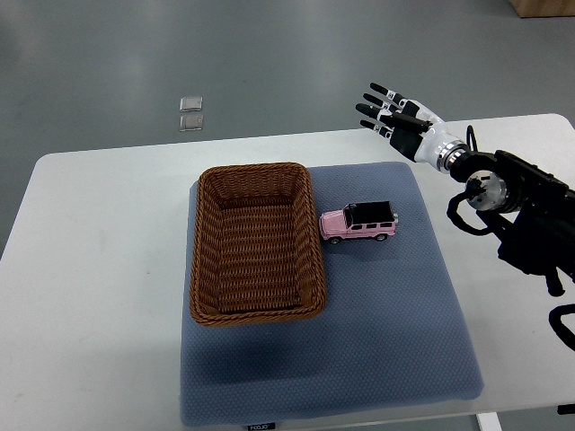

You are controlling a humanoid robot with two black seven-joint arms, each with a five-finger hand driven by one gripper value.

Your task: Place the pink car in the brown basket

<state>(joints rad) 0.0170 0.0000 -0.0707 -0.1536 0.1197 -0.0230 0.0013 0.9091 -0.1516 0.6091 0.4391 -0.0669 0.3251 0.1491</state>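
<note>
A pink toy car with a black roof stands on its wheels on the blue-grey mat, just right of the brown wicker basket, which holds nothing. My right hand hovers above the table's far edge, up and to the right of the car, well apart from it. Its fingers are spread and it holds nothing. The right arm comes in from the right edge. No left arm shows.
The blue-grey mat covers the middle of the white table. Two small clear squares lie on the grey floor beyond the table. A brown box corner shows at the top right.
</note>
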